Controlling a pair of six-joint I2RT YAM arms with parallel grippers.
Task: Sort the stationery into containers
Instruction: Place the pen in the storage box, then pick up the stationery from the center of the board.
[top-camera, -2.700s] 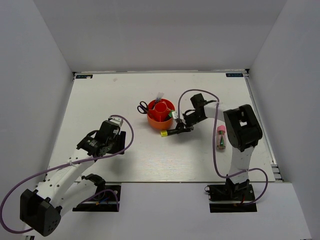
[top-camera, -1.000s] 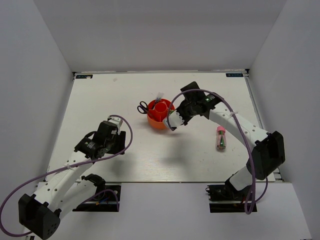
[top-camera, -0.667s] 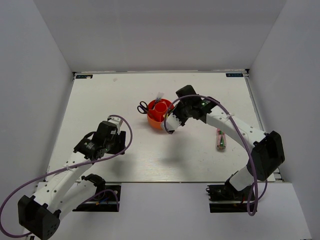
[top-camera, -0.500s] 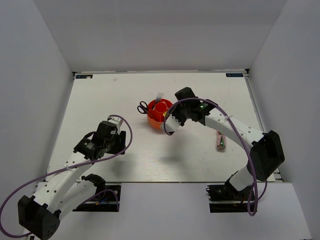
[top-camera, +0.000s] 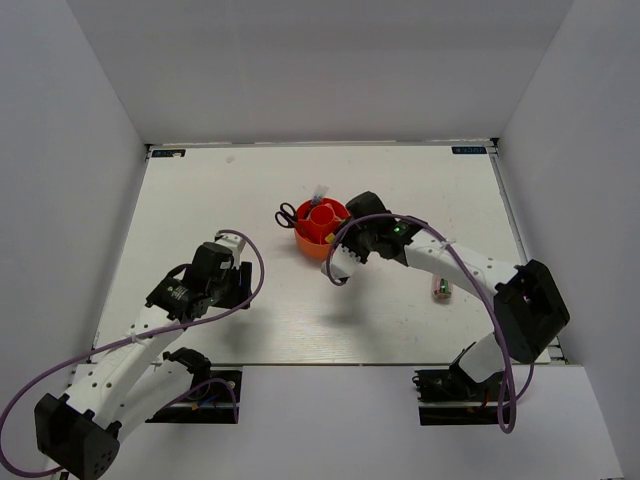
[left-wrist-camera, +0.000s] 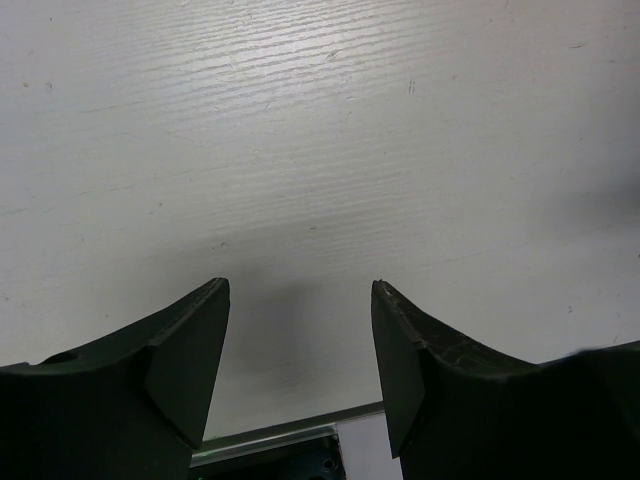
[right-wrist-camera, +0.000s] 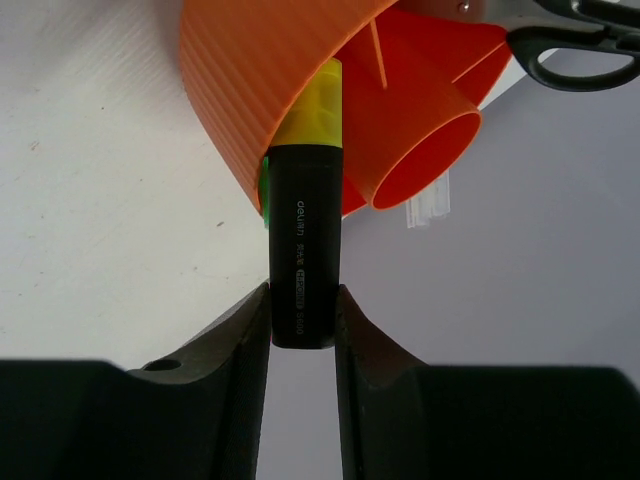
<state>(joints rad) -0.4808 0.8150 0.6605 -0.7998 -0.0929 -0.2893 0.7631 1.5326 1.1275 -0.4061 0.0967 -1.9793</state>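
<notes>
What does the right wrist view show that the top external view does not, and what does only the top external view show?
Only the right wrist view: the marker's black body with its white print, held by the right gripper. Only the top external view: the left arm and the pink-capped tube, which lies on the table to the right. Both: the red-orange organizer with its central cup, the marker's yellow cap and the black-handled scissors at its rim.
</notes>
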